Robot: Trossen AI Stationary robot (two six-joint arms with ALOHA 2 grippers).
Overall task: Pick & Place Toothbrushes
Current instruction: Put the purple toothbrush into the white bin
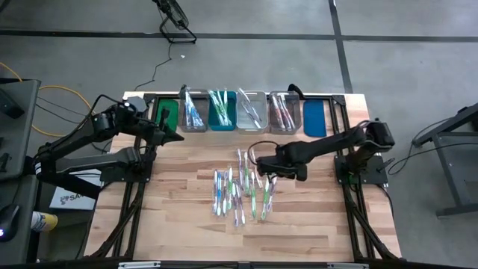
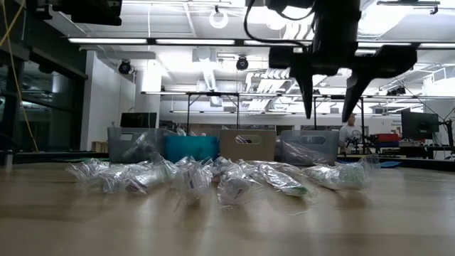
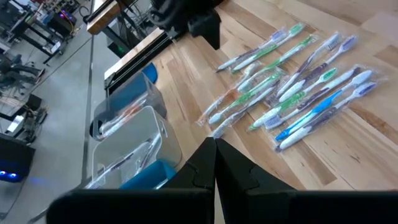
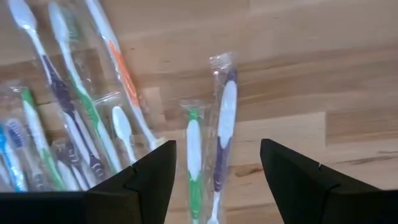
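- My right gripper (image 4: 214,171) hangs with fingers wide apart over the wrapped toothbrushes (image 4: 221,124) on the table (image 1: 314,217).
- My left gripper (image 3: 216,163), fingers pressed together and empty, waits near the bins (image 1: 224,112).

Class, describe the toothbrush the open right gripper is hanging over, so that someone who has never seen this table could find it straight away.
Start at the loose pile of wrapped toothbrushes in the middle of the wooden table. At its right edge, the right gripper hangs open over two wrapped brushes lying side by side. The target is the purple-and-white toothbrush; its neighbour is the green-and-white toothbrush.
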